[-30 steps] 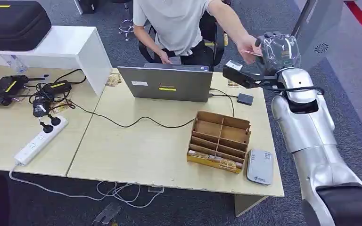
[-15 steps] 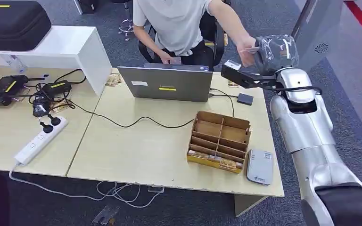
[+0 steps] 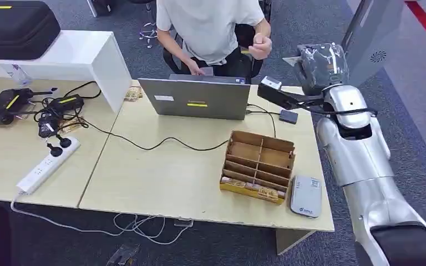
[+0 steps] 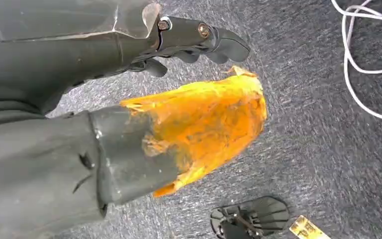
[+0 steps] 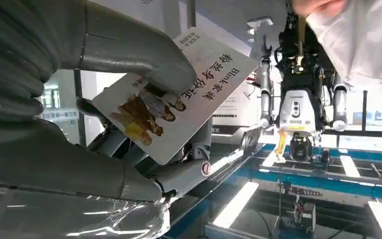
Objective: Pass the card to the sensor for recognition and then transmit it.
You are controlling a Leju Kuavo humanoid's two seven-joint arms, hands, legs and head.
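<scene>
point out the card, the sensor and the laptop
card [image 5: 179, 99], right wrist view, on its printed face beside the thumb
sensor [image 3: 305, 195], head view, middle of its grey top
laptop [image 3: 199, 100], head view, back of its lid

The right arm [image 3: 360, 160] reaches up and forward along the right side of the scene, its silver forearm rising to a raised right hand [image 3: 320, 65] wrapped in clear film. That hand pinches a card [image 5: 179, 94] between thumb and fingers. The left hand [image 4: 129, 99] hangs low, its dark fingers [image 4: 199, 42] curled loosely over nothing.
</scene>
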